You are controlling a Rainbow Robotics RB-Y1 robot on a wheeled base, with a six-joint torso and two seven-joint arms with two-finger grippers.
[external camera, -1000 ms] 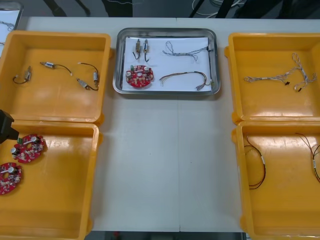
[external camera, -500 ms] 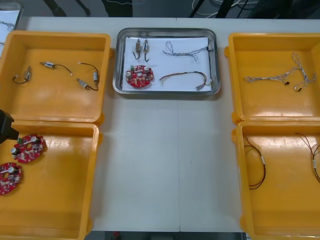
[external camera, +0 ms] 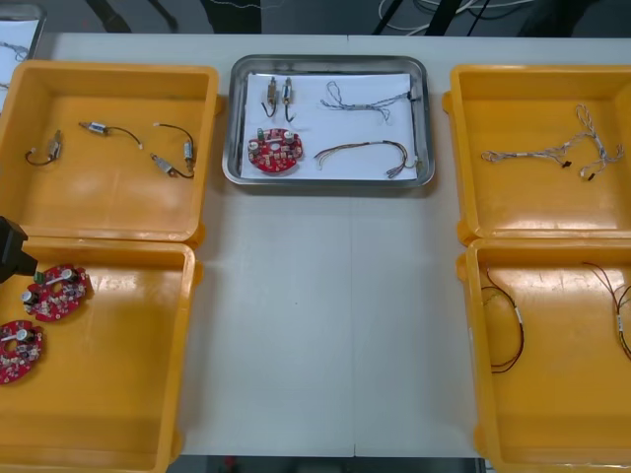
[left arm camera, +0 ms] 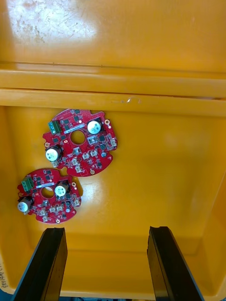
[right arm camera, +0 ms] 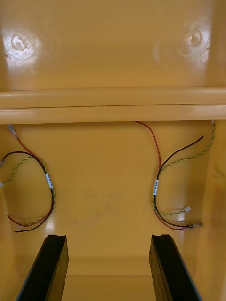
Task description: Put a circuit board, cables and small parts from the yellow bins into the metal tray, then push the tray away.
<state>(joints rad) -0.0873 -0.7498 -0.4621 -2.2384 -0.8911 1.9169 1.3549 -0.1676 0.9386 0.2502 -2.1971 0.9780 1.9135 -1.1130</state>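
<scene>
Nothing moved. Left hand (left arm camera: 107, 231) spread above round red circuit boards (left arm camera: 80, 141), left of shiny metal tray (external camera: 325, 182); right hand (right arm camera: 109, 237) spread above red-yellow cables (right arm camera: 157, 186).

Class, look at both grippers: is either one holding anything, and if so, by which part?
Nothing is held. The left gripper is open near the circuit boards; the right gripper is open near the red and yellow cables.

Fingers (left arm camera: 47, 263) of left gripper (left arm camera: 107, 231): black, flat slabs, matte, plain faces, tips cut square with slight slant. Fingers (right arm camera: 165, 268) of right gripper (right arm camera: 108, 237): same black slabs, edges faintly glossy. Black blocky piece of left arm (external camera: 10, 248) at left edge of front view, mid-height.
</scene>
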